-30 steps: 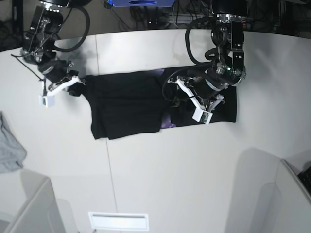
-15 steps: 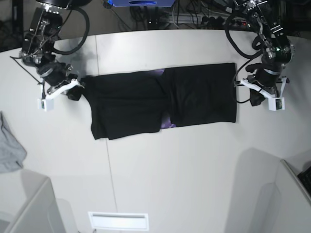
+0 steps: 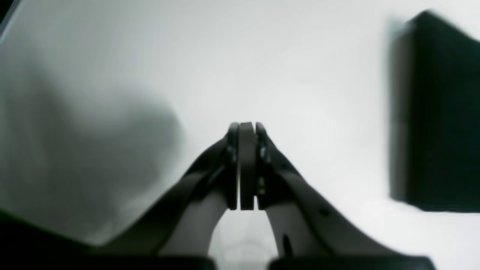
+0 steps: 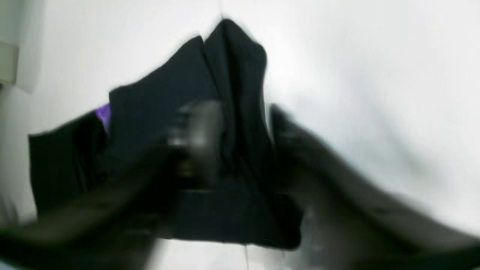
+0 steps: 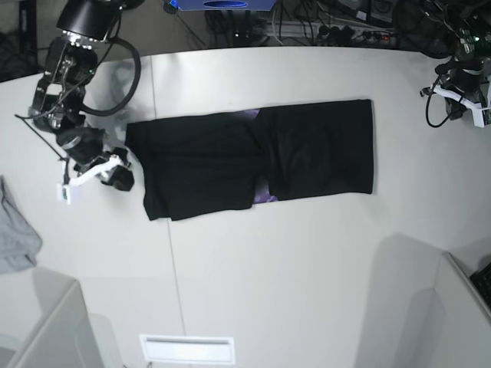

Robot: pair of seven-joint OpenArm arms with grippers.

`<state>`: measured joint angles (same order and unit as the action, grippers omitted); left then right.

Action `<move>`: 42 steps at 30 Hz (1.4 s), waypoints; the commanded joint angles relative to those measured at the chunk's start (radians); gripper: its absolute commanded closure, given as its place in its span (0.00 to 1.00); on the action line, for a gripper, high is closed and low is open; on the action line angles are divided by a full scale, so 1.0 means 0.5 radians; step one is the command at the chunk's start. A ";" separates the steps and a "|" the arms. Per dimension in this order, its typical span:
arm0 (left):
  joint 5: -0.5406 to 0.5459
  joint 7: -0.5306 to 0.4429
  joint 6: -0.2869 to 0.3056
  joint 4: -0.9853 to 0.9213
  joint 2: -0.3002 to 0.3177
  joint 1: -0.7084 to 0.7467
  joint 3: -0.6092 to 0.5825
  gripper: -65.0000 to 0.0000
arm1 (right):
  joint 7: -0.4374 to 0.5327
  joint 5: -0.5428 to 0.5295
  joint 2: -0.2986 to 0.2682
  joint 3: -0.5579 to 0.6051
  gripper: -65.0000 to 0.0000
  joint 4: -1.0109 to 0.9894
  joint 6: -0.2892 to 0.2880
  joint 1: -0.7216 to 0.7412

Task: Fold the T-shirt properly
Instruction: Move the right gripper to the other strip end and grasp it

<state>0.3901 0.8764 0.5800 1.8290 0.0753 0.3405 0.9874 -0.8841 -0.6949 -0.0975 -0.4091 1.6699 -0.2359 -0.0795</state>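
While folding: T-shirt [image 5: 253, 157] lies flat mid-worktop [image 5: 291, 261], sides folded in.
Left pincer [image 3: 242, 165]: pressed together, empty.
Right pincer [image 4: 240, 150]: spread at left edge.
Next: pinch that edge.

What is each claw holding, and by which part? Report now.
Left claw: shut on nothing. Right claw: jaws apart at an edge of the T-shirt; blur hides any grip.
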 commanded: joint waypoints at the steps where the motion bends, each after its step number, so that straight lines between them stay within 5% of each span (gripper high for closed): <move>1: 0.028 -0.042 0.041 0.017 0.029 -0.001 0.018 1.00 | -0.019 -0.023 -0.018 -0.009 0.44 0.007 -0.011 0.053; 4: 0.019 -0.045 0.106 0.014 0.029 0.002 0.027 1.00 | -0.096 -0.023 -0.012 -0.009 0.29 -0.046 -0.011 0.118; 9: 0.016 -0.048 0.158 0.017 0.090 0.002 0.027 1.00 | -0.105 -0.020 -0.031 -0.006 0.36 -0.174 -0.011 0.253; 22: 0.016 -0.048 0.158 0.011 0.130 0.002 0.015 1.00 | -0.274 -0.023 -0.107 0.004 0.35 -0.702 -0.011 0.409; 32: 0.016 -0.048 0.158 -0.005 0.127 0.002 0.015 1.00 | -0.385 -0.020 0.040 0.068 0.35 -0.665 -0.015 0.262; 42: 0.016 -0.048 0.158 -0.005 0.127 0.002 0.012 1.00 | -0.271 -0.008 0.043 0.359 0.37 -0.684 -0.015 0.247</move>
<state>0.3901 0.8722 0.6563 1.8114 0.1223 0.3405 0.9901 -0.9840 -0.7422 -0.0750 -0.2333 1.3350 -0.2550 0.0490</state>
